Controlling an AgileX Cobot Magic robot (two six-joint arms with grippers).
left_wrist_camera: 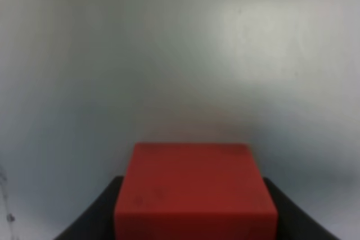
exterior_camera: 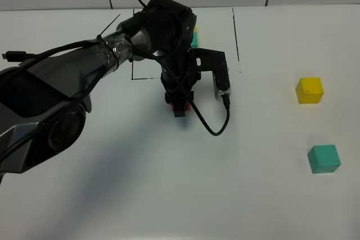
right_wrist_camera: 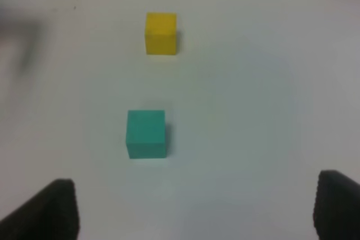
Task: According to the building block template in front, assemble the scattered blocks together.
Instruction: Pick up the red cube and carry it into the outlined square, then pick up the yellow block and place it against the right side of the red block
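My left gripper (exterior_camera: 180, 106) is shut on the red cube (left_wrist_camera: 194, 192), just in front of the black-framed template; only red slivers (exterior_camera: 169, 105) show beside the fingers in the high view. I cannot tell whether the cube touches the table. The arm hides most of the template (exterior_camera: 194, 39); a bit of its teal and yellow cubes shows. The yellow cube (exterior_camera: 309, 90) and teal cube (exterior_camera: 324, 158) lie apart at the right, and also show in the right wrist view: yellow (right_wrist_camera: 161, 33), teal (right_wrist_camera: 146, 133). My right gripper (right_wrist_camera: 197, 212) is open and empty, hovering near them.
The black drawn frame line (exterior_camera: 235, 32) runs along the template's right side. A black cable (exterior_camera: 211, 125) loops from the left wrist above the white table (exterior_camera: 169, 195). The left arm's body (exterior_camera: 45, 105) covers the left of the table.
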